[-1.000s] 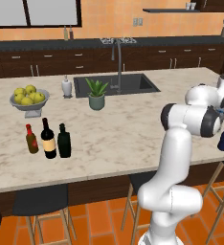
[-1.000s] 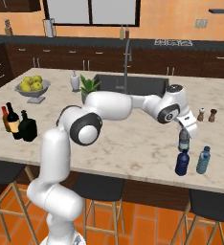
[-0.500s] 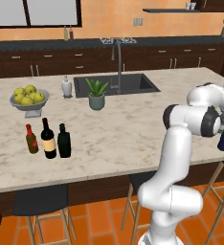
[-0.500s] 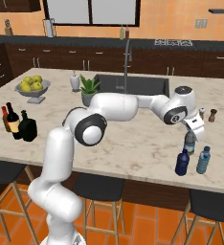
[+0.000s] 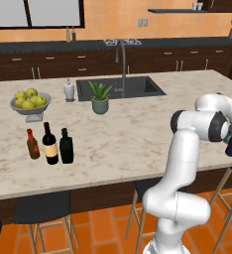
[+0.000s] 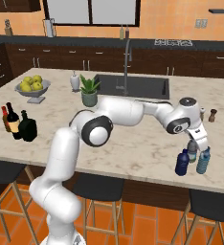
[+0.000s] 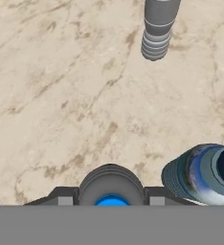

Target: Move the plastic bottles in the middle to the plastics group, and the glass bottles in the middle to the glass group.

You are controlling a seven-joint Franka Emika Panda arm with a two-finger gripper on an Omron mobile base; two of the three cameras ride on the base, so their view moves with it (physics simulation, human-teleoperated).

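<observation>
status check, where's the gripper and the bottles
Gripper closed on the clear water bottle at far right counter edge. Dark blue bottle and another blue bottle close on either side. Dark green-black bottle beside the wine bottle.

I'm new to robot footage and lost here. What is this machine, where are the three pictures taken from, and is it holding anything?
It is a white robot arm in a rendered kitchen. Two cameras ride behind it, left and right; the third looks down from its hand. The gripper is closed around a clear water bottle, seen from above in the hand view as a blue cap between the fingers. Beside it on the marble counter stand a dark blue bottle and a pale-blue bottle. Far along the counter are a wine bottle, a sauce bottle and a dark green-black bottle, plus a fruit bowl and a potted plant.
</observation>
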